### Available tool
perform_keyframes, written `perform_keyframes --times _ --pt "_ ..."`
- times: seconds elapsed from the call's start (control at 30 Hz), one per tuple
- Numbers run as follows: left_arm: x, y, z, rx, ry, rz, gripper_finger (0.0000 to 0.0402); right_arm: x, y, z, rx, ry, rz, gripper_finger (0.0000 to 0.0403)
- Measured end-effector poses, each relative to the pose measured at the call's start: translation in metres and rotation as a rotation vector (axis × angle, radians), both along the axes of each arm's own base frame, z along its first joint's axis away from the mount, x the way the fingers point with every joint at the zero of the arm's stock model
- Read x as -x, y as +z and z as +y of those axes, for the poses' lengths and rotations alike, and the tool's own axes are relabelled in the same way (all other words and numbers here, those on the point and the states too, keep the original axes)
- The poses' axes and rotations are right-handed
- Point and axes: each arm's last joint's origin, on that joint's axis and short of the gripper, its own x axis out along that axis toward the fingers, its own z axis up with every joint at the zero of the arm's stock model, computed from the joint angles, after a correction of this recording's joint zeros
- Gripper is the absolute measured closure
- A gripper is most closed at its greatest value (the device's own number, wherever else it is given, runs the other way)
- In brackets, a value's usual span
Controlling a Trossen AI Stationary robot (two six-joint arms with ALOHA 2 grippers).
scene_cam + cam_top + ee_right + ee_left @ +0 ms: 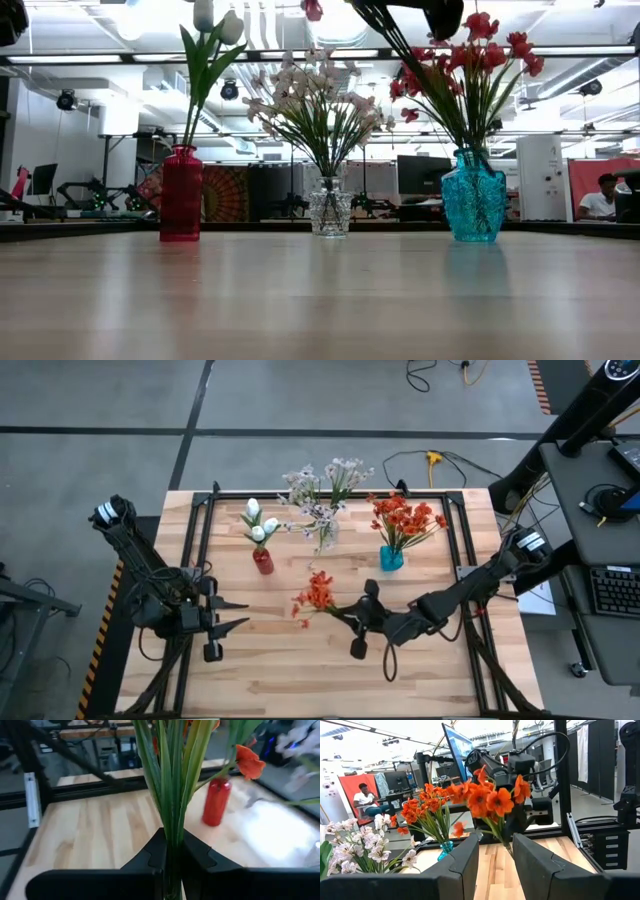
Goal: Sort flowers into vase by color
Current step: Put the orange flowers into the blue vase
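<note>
An orange-red flower (318, 596) with a bundle of green stalks hangs over the table's middle, and my right gripper (352, 616) is shut on it. In the low view its stalks (385, 22) show near the top, well above the tabletop. Along the far side stand a red vase (262, 560) with white tulips (257, 520), a clear vase (325, 540) with pale pink-white sprays (320, 485), and a blue vase (391, 558) with orange-red flowers (405, 518). My left gripper (228, 616) waits open at the table's left, pointing at the held flower (490, 800). My right gripper pinches the bundle of green stalks (170, 837) between its two fingers (150, 855), below the bloom. It comes about level from the table's right. The bloom end (248, 762) sticks out past the fingertips toward the table's left, and the flower is lifted clear of the table.
A black frame (205, 510) runs round the wooden tabletop. Bare wood lies in front of the three vases (320, 300). Beyond the table a person sits at a desk (364, 800).
</note>
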Motion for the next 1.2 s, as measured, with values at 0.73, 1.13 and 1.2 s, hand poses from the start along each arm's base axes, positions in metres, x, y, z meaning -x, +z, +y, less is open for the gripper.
perform_keyframes --times 0.73,1.13,1.2 --pt "0.000 0.000 0.001 -0.013 0.005 0.002 0.0297 0.069 0.010 -0.049 0.184 -0.151 -0.329 0.0376" --pt "0.000 0.000 0.003 0.004 0.085 0.019 0.0296 0.068 0.037 -0.052 0.454 -0.296 -0.251 0.0376" --pt "0.000 0.000 0.003 0.004 0.085 0.019 0.0296 0.072 0.042 -0.054 0.482 -0.298 -0.250 0.0376"
